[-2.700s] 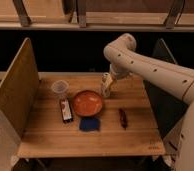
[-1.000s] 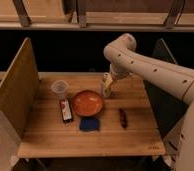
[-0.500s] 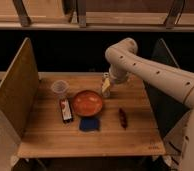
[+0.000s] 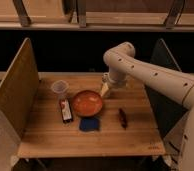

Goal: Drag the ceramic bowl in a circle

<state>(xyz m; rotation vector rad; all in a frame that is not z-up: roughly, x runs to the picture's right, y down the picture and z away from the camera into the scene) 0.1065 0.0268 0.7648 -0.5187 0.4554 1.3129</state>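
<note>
The ceramic bowl [image 4: 87,103] is round, shallow and glossy orange-red. It sits near the middle of the wooden table [image 4: 140,135]. My gripper [image 4: 105,90] hangs from the white arm [image 4: 155,75] and points down at the bowl's right rear rim, well above it. The arm reaches in from the right.
A clear plastic cup [image 4: 59,89] stands left of the bowl. A dark flat packet [image 4: 65,110] lies at its front left, a blue pad [image 4: 89,124] in front of it, a small dark red object [image 4: 122,118] to its right. Upright panels [image 4: 15,95] flank the table.
The arm has shifted slightly toward the front and the gripper has moved a little down and toward the bowl. The bowl has barely moved.
</note>
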